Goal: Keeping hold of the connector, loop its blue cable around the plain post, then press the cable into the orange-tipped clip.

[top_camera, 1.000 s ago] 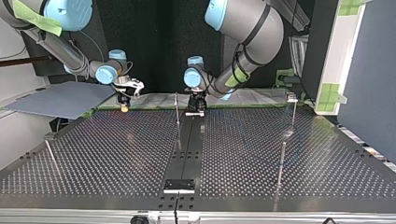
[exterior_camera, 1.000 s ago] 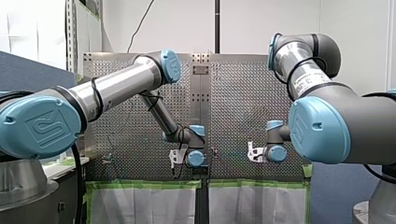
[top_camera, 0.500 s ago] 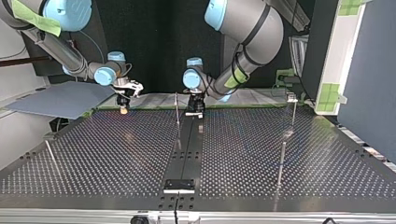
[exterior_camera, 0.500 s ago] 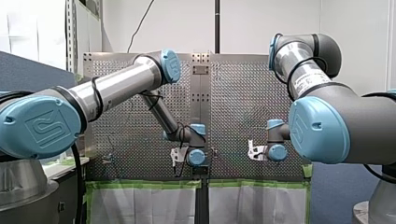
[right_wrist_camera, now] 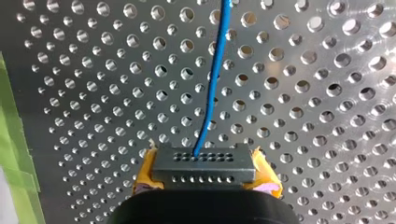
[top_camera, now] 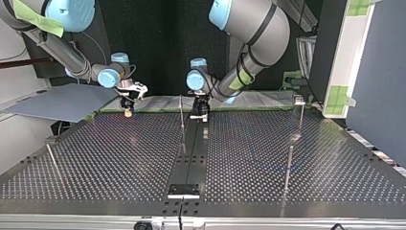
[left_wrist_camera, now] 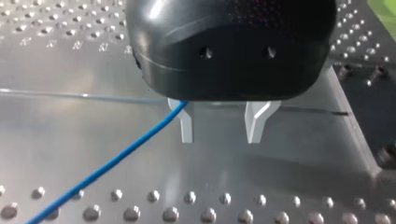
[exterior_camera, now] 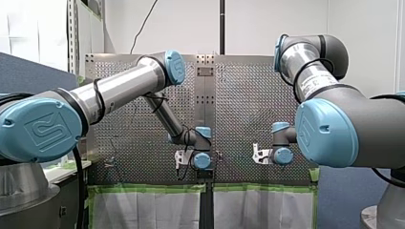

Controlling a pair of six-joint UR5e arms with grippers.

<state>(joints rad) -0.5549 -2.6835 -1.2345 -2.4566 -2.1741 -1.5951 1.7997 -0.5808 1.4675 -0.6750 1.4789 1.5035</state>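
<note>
Blue cable (right_wrist_camera: 212, 84) with connector (right_wrist_camera: 203, 165): holdings, listed across the top view

1. Perforated metal table (top_camera: 119, 158), with a slim rod (top_camera: 51, 160) near its left edge.
2. My right gripper (top_camera: 127, 112), at the table's far edge, left of centre. Its yellow pads (right_wrist_camera: 145, 170) are clenched on the dark connector, one against each end. The cable leaves the connector's hole-rowed face and runs straight ahead over the table. Green tape (right_wrist_camera: 11, 154) lies off to one side.
3. Upright thin post (top_camera: 181, 112), between the two grippers and just beside the left one.
4. My left gripper (top_camera: 200, 115), over the dark centre strip (top_camera: 191, 158). Black body, with two pale fingers (left_wrist_camera: 185, 128) standing apart and nothing between them. The cable passes the outer side of one finger's base, outside the gap, and slants away across the table. Contact with that finger cannot be judged.
5. Two far posts (top_camera: 288, 167), well apart from both grippers. Which bears an orange tip cannot be told
</note>
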